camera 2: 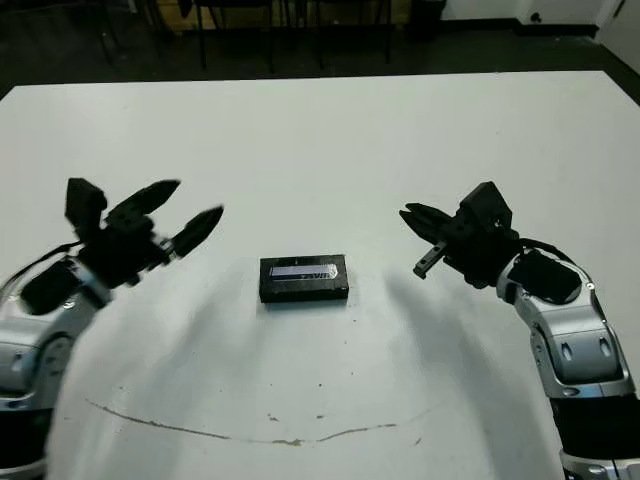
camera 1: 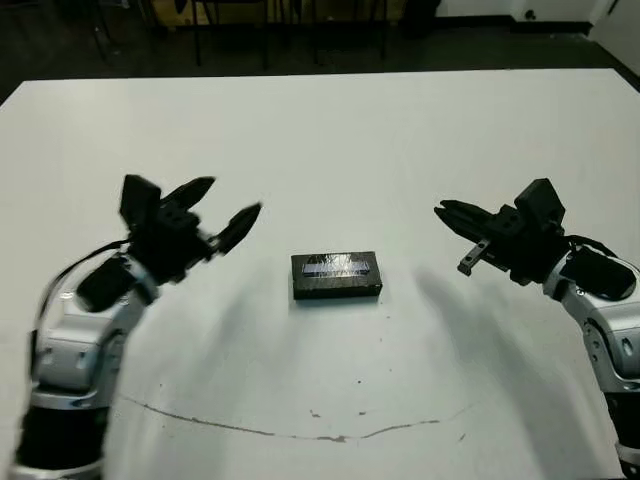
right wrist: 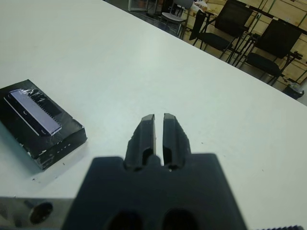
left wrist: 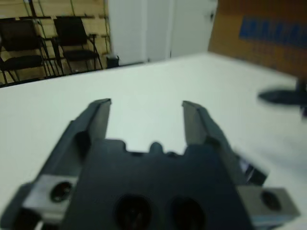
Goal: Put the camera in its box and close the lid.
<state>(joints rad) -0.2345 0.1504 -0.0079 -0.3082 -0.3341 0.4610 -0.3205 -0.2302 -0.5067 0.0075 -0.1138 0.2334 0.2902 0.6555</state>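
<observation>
On the white surface (camera 1: pixel 320 140), right in the middle between the two arms, sits a small black box (camera 1: pixel 336 276) with its lid (camera 1: pixel 337 266) on. The lid is black and has a pale strip along its top. It lies flat on the box, so the camera cannot be seen — I cannot tell where it is.

The left gripper (camera 1: pixel 228 211) hangs above the surface, off to the left of the box and well apart from it. Its two black fingers (left wrist: pixel 98 122) are spread wide, and nothing is between them.

The right gripper (camera 1: pixel 452 213) hangs above the surface on the other side, also well apart from the box. Its fingers (right wrist: pixel 146 134) are pressed close together with only a thin slit between them — they have nothing in them. In the right wrist view the closed box lies off to one side of the fingers, not touching them.

A thin dark wavy line (camera 1: pixel 290 430) runs across the surface near the robot. Black chairs (right wrist: pixel 230 28) stand on the floor beyond the far edge.
</observation>
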